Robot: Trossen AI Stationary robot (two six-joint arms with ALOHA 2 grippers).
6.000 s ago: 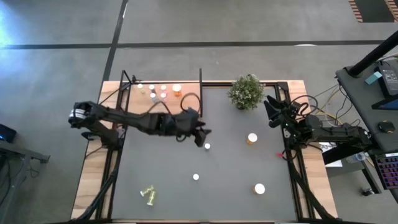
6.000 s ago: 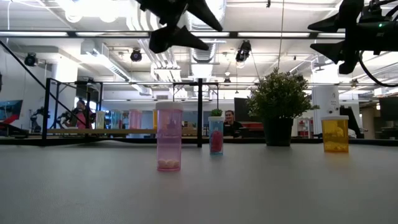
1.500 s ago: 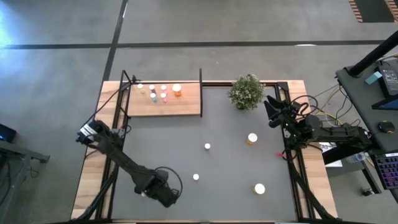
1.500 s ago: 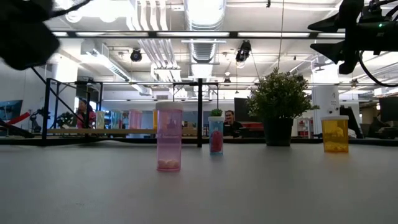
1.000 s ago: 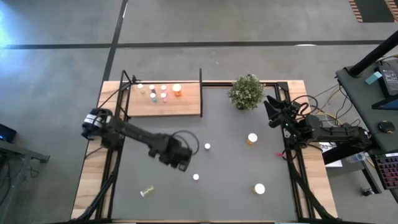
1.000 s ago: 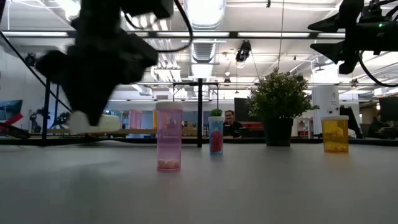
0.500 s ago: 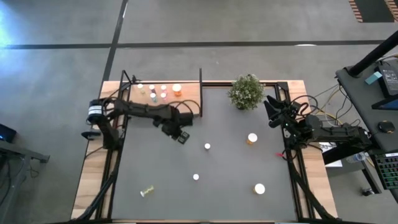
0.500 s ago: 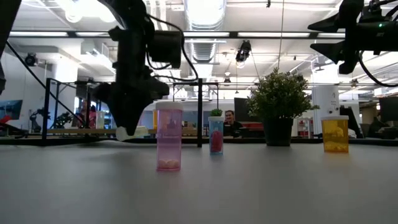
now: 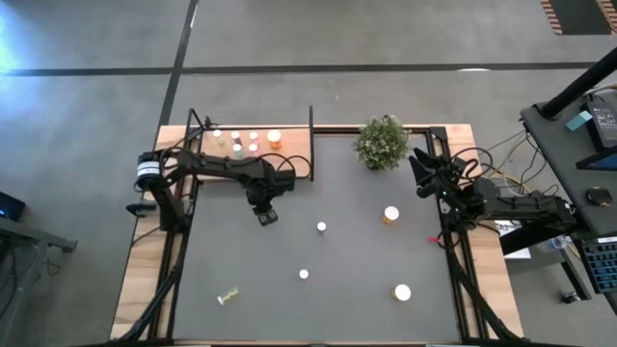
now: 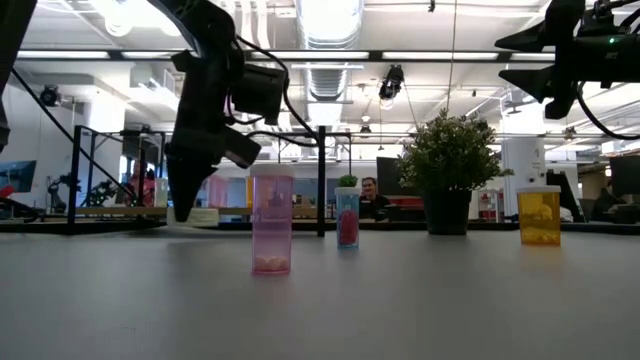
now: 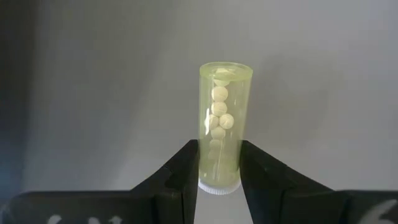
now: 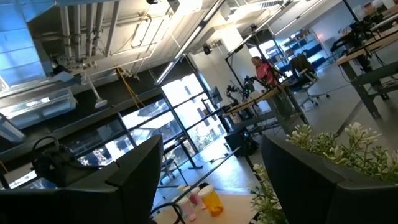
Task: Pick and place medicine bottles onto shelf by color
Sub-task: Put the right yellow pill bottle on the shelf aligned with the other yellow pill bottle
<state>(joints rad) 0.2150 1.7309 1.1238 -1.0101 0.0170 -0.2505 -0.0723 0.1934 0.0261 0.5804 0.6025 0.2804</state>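
Note:
My left gripper hangs over the table just near of the shelf, shut on a yellow-green medicine bottle with pale pills inside. Several small medicine bottles stand on the shelf's far part. On the table stand a pink bottle, a small bluish one and two orange ones. Another yellow-green bottle lies on its side near the front left. My right gripper waits open at the table's right edge. My left gripper pinches the yellow-green bottle's body close to its white cap between the two fingers, one on each side. The bottle lies level at the fingertips, crosswise to the downward-pointing fingers. It shows above the tabletop in the low view.
A bushy potted plant stands at the far edge, right of the shelf. Black frame posts rise at the shelf's corners. People show in the room behind the table.
My left gripper, shut on the yellow-green bottle, has moved left and down toward the table, ending just near of the shelf. The other bottles have stayed in place.

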